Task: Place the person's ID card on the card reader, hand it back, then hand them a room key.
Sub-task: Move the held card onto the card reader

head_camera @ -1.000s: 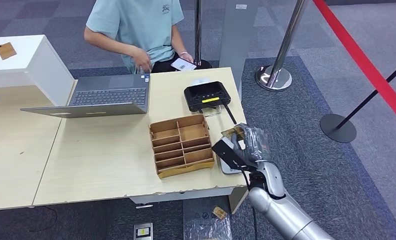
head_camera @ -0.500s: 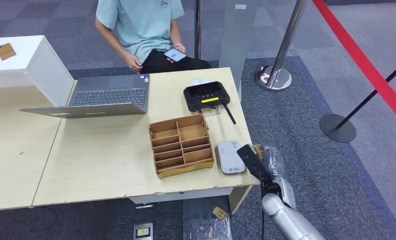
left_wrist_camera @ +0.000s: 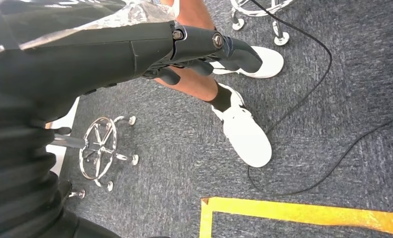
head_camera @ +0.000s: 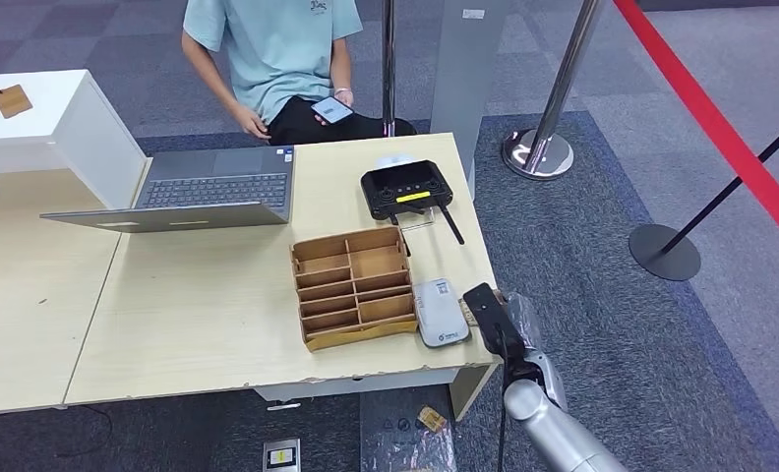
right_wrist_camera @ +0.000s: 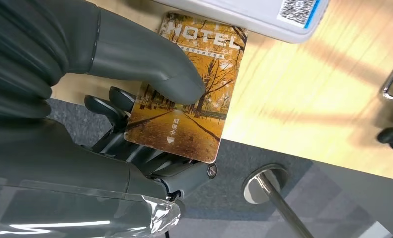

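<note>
Beside the card reader (right_wrist_camera: pixel 249 17), right robot hand (right_wrist_camera: pixel 135 124) pinches hotel key card (right_wrist_camera: pixel 189 89)

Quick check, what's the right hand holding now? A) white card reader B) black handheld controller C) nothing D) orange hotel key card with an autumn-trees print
D: in the right wrist view the right hand pinches the orange hotel key card with an autumn-trees print, thumb on top and fingers beneath, beside the white card reader on the wooden table.

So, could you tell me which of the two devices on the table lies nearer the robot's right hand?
The white card reader, flat beside the wooden organiser, right next to the right hand. The black device with the yellow strip sits farther back.
</note>
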You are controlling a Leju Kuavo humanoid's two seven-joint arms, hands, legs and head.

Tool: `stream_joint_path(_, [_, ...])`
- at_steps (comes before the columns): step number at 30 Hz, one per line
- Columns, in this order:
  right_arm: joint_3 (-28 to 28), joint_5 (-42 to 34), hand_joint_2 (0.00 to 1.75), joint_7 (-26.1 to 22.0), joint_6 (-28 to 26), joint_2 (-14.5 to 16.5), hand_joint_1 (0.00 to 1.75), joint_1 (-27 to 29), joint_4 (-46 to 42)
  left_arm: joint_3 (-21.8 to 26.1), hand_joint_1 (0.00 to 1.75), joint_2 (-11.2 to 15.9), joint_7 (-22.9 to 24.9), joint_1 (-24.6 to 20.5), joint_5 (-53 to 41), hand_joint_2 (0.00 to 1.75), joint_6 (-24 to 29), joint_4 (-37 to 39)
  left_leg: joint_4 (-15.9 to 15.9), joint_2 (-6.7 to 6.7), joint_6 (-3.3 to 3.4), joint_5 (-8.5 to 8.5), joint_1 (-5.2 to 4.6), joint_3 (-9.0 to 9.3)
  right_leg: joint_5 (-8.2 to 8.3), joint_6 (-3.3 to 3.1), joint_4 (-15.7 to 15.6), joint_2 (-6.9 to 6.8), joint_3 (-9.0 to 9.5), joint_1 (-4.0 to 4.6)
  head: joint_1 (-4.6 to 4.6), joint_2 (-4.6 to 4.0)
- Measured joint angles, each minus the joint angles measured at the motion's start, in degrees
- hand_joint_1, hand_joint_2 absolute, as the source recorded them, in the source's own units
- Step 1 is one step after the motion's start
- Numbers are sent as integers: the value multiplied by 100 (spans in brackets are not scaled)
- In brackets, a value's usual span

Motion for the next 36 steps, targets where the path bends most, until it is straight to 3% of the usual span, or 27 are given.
stream_joint_path(5, [75, 404, 175, 96, -134, -4, 175, -25, -88, -55, 0, -2, -2, 1, 45, 175, -2, 0, 0, 0, 0, 0, 0, 0, 1, 0, 0, 0, -1, 0, 0, 0])
stream_joint_path(13, [-206, 2683, 175, 308, -161, 15, 175, 103, -726, -112, 0, -2, 1, 5, 99, 175, 2, 0, 0, 0, 0, 0, 0, 1, 1, 0, 0, 0, 0, 0, 0, 0])
stream_joint_path(17, [-362, 2956, 175, 424, -164, 28, 175, 199, -1183, -139, 0, -2, 2, 6, 136, 175, 10, 0, 0, 0, 0, 0, -1, 1, 1, 0, 0, 0, 0, 0, 0, 0])
stream_joint_path(20, [-386, 2752, 175, 554, -164, 28, 175, 240, -1502, -174, 0, -2, 2, 4, 184, 175, 25, 0, 0, 0, 0, 0, -1, 2, 1, 0, 0, 0, 1, 0, 0, 0])
stream_joint_path(24, [-294, 1734, 175, 614, -112, 28, 175, 266, -1801, -204, 0, -3, -3, 3, 279, 175, 51, 0, 0, 0, 0, 1, -1, 2, 1, 0, 0, 0, 2, 0, 1, 0])
stream_joint_path(28, [-82, 652, 175, 439, 15, 43, 175, 289, -1912, -222, 0, -4, -6, -1, 341, 175, 65, 0, 0, 0, 0, 1, 0, 1, 1, 0, 0, 0, 2, 0, 0, 0])
stream_joint_path(36, [356, -748, 175, -33, 230, 138, 175, 295, -1698, -269, 0, -4, -8, -4, 414, 175, 76, 0, 0, 0, 0, 1, 1, 0, 1, 0, 0, 0, 1, 2, -1, 0])
